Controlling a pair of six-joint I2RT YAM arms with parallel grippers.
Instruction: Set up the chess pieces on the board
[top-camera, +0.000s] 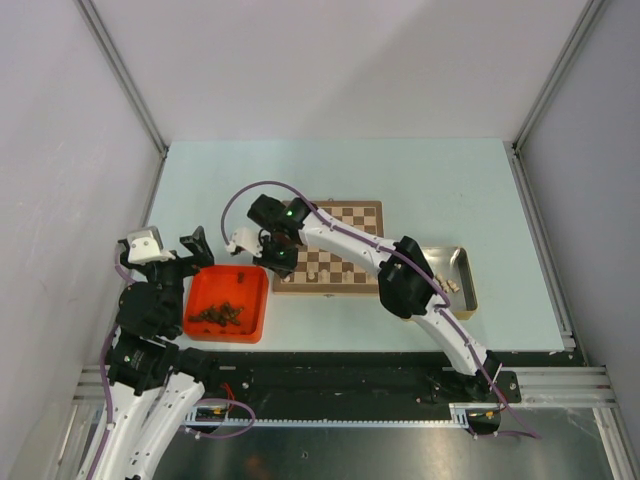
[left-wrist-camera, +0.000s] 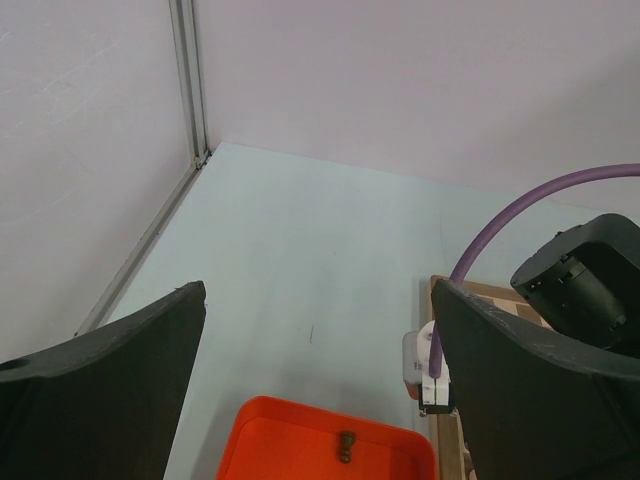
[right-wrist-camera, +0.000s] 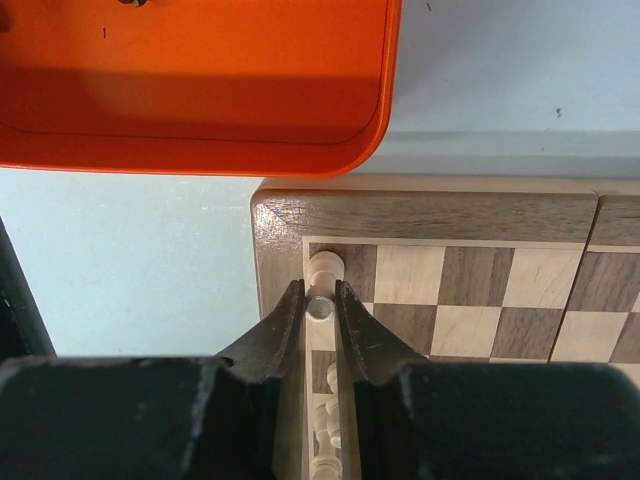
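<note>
The chessboard lies mid-table; its corner rim shows in the right wrist view. My right gripper reaches over the board's near left corner. Its jaws are shut on a small pale chess piece, seen from above. The held piece's base shows on the corner square just beyond the fingertips. More pale pieces stand between the fingers lower down, and a few show on the board's near rows. My left gripper is open and empty above the far left edge of the red tray.
The red tray holds several dark brown pieces; one shows in the left wrist view, inside the tray's rim. The tray also fills the top of the right wrist view. A gold tin with pale pieces stands right of the board.
</note>
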